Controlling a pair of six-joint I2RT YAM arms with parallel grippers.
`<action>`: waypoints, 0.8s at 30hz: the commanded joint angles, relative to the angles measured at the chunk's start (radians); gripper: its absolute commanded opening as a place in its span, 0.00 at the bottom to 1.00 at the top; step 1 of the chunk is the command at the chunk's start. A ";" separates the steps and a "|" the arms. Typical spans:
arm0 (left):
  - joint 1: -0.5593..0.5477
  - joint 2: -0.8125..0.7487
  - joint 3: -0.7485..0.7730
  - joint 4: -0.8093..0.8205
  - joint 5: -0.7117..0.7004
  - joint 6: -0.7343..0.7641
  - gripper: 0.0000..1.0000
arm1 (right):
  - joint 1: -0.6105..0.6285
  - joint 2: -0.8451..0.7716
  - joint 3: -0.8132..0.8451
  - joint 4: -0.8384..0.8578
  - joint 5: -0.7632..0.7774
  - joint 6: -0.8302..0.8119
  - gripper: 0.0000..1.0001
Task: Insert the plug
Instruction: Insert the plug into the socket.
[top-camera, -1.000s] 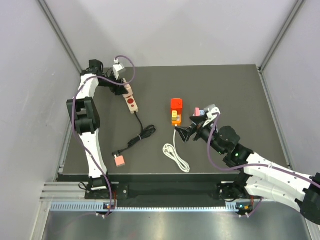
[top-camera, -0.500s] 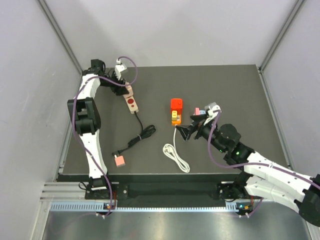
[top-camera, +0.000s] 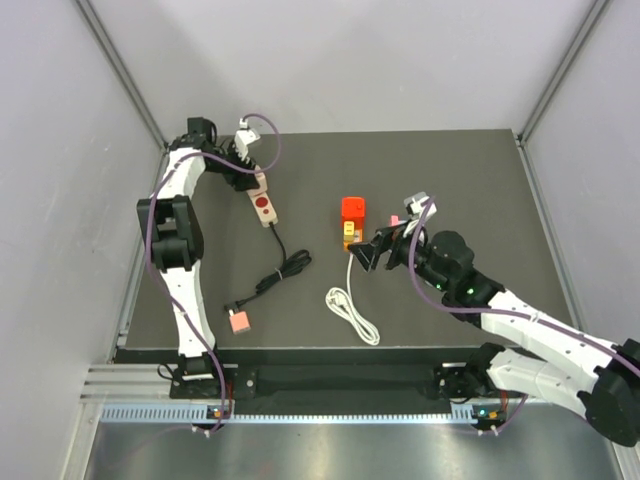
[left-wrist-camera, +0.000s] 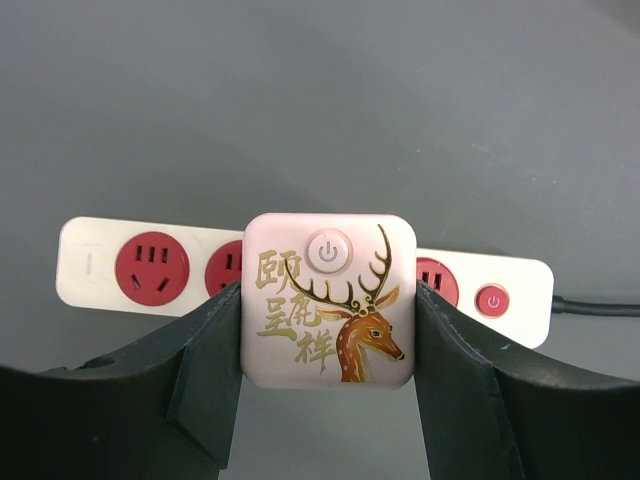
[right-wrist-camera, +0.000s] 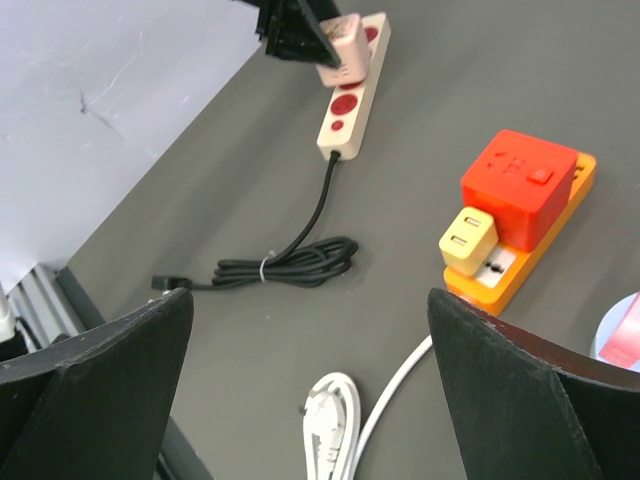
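Note:
The red plug (top-camera: 353, 208) (right-wrist-camera: 518, 180) sits on the far end of the orange power strip (top-camera: 351, 238) (right-wrist-camera: 520, 268), with a yellow adapter (right-wrist-camera: 468, 238) beside it. My right gripper (top-camera: 372, 258) (right-wrist-camera: 310, 310) hovers open just near of that strip, holding nothing. At the far left, my left gripper (top-camera: 245, 165) (left-wrist-camera: 328, 305) is shut on a pink cube adapter (left-wrist-camera: 329, 300) (right-wrist-camera: 342, 55) printed with a deer. It holds the cube over the middle sockets of a white strip (top-camera: 261, 200) (left-wrist-camera: 90, 270) with red sockets.
A coiled black cable (top-camera: 280, 272) (right-wrist-camera: 290, 265) runs from the white strip to the front left. A coiled white cable (top-camera: 350, 310) (right-wrist-camera: 335, 420) leaves the orange strip. A small pink block (top-camera: 239, 320) lies near the front-left edge. Another pink item (top-camera: 396, 220) lies right of the orange strip.
My right arm has shifted slightly forward and left, turning its gripper a little near the orange strip. The left wrist has shifted slightly right, still holding the pink cube.

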 joint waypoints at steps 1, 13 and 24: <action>0.026 0.105 -0.074 -0.006 -0.322 0.015 0.43 | -0.011 0.013 0.052 0.014 -0.048 0.045 1.00; 0.024 0.153 -0.006 -0.067 -0.273 0.032 0.14 | -0.014 0.027 0.066 -0.005 -0.054 0.031 1.00; 0.036 0.159 -0.131 -0.078 -0.296 0.041 0.03 | -0.037 0.008 0.069 -0.014 -0.082 0.024 1.00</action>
